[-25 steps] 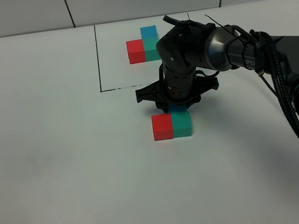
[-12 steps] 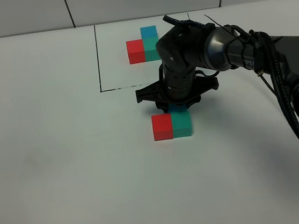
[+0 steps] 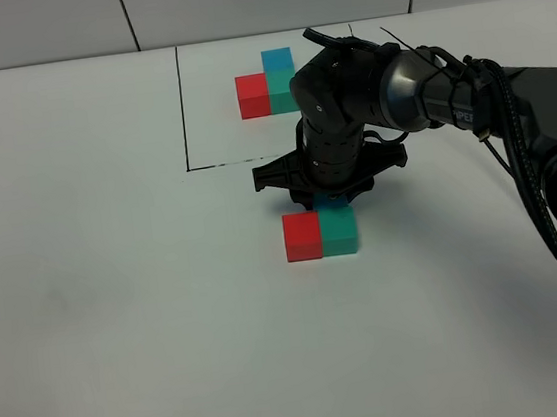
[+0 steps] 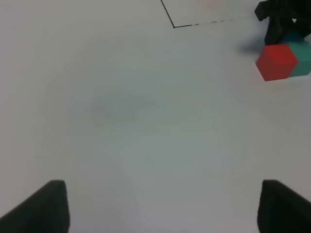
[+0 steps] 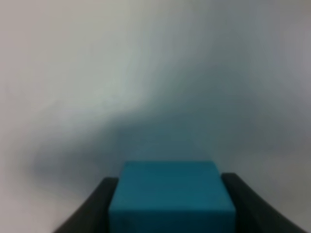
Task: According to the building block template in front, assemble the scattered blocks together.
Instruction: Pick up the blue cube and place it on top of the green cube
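Two dark fingers (image 5: 97, 208) of the right gripper (image 3: 331, 200) were clamped on the blue block (image 5: 171, 194), one pressed against each side of it, and that block filled the space between them in the right wrist view. Just beyond the fingertips, on the side nearer the high camera, the teal block (image 3: 340, 232) sat on the white table (image 3: 119, 307), and the blue block was right behind it; whether the two touched could not be told. Touching the teal block's side was the red block (image 3: 302, 237), the pair lying flush in a row. Behind the right gripper, farther up the table, ran the thin black line (image 3: 182, 109) of the drawn frame, one corner of it close to the gripper's body. Inside that frame sat the template (image 3: 267, 85): a red cube with a teal cube beside it and a blue cube behind the teal one, all packed together in an L.

Over on the other side, the left gripper (image 4: 163, 204) hung spread wide above bare table, its two fingertips (image 4: 48, 206) far apart with nothing between them. Well ahead of those tips and off to one side, the red and teal pair showed, with the black frame corner beyond.
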